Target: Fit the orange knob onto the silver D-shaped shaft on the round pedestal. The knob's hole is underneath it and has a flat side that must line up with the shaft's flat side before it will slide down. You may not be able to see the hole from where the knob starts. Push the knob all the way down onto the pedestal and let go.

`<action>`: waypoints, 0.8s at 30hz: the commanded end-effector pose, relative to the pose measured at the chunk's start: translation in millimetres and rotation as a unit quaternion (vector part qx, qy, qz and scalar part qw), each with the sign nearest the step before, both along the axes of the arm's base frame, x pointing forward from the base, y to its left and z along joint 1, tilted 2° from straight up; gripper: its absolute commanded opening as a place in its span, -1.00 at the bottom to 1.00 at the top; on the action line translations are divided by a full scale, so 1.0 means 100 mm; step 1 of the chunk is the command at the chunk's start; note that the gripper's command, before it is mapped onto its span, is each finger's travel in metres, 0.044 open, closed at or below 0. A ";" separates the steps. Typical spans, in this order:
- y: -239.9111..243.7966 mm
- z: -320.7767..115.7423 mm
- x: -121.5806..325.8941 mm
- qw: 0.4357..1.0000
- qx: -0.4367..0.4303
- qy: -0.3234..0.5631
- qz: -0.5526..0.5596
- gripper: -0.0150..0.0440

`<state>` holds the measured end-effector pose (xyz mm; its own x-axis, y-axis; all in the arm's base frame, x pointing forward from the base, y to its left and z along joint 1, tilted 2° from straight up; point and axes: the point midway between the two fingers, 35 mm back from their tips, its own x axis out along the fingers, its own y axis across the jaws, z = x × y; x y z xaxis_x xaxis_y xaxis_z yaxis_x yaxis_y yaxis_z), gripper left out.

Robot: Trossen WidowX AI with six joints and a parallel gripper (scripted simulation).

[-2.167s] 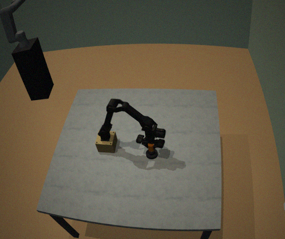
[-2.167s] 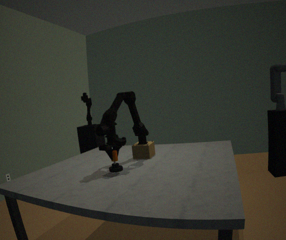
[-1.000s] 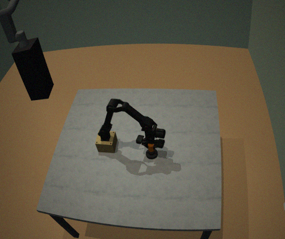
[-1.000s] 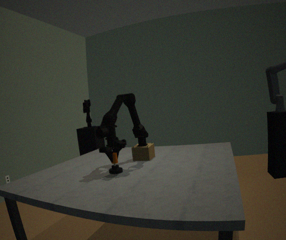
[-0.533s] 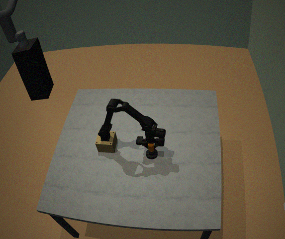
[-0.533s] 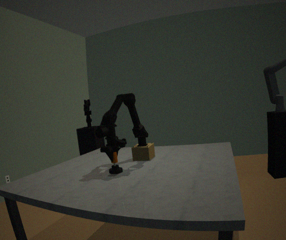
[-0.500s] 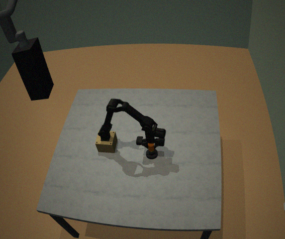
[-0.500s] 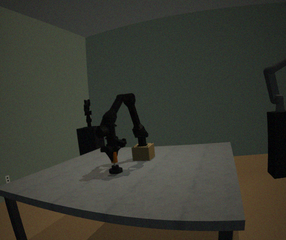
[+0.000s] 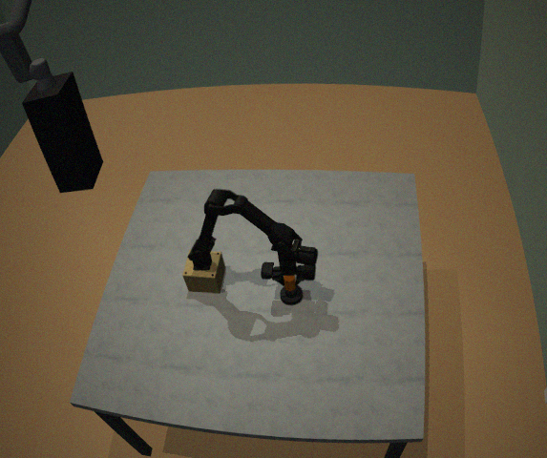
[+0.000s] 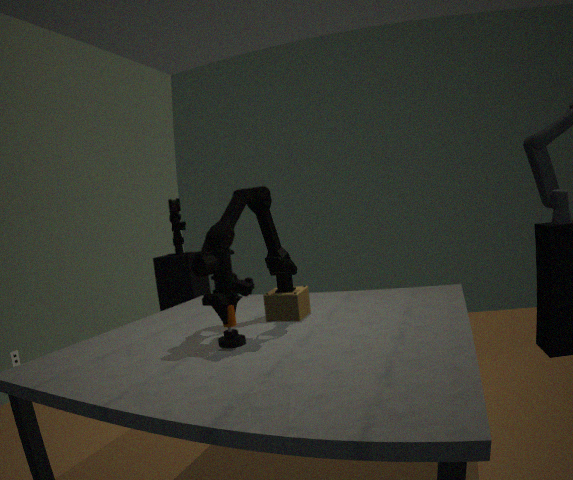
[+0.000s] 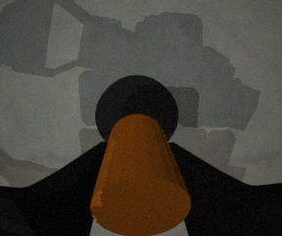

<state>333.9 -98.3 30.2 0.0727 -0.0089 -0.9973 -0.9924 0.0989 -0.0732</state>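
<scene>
The orange knob [image 9: 289, 282] [image 10: 231, 315] [image 11: 141, 202] is upright between the fingers of my gripper [image 9: 289, 286] [image 10: 229, 320] [image 11: 138, 147], which is shut on it and points down. The dark round pedestal [image 9: 291, 300] [image 10: 231, 341] [image 11: 131, 90] stands on the table directly below the knob. In the exterior view a small gap shows between the knob's underside and the pedestal, with a bit of the pale shaft [image 10: 230, 328] in it. Whether the shaft's tip is inside the hole cannot be told. The hole and both flat sides are hidden.
The arm's tan base block [image 9: 204, 282] [image 10: 287, 306] stands on the grey table [image 9: 263, 385] [image 10: 358, 372], to the pedestal's left in the top view and behind it in the exterior view. Another arm on a black stand [image 9: 66, 142] [image 10: 563, 289] is away from the table.
</scene>
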 end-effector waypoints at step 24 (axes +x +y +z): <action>0.00 -0.01 0.02 0.994 -0.007 -0.001 0.107 -0.49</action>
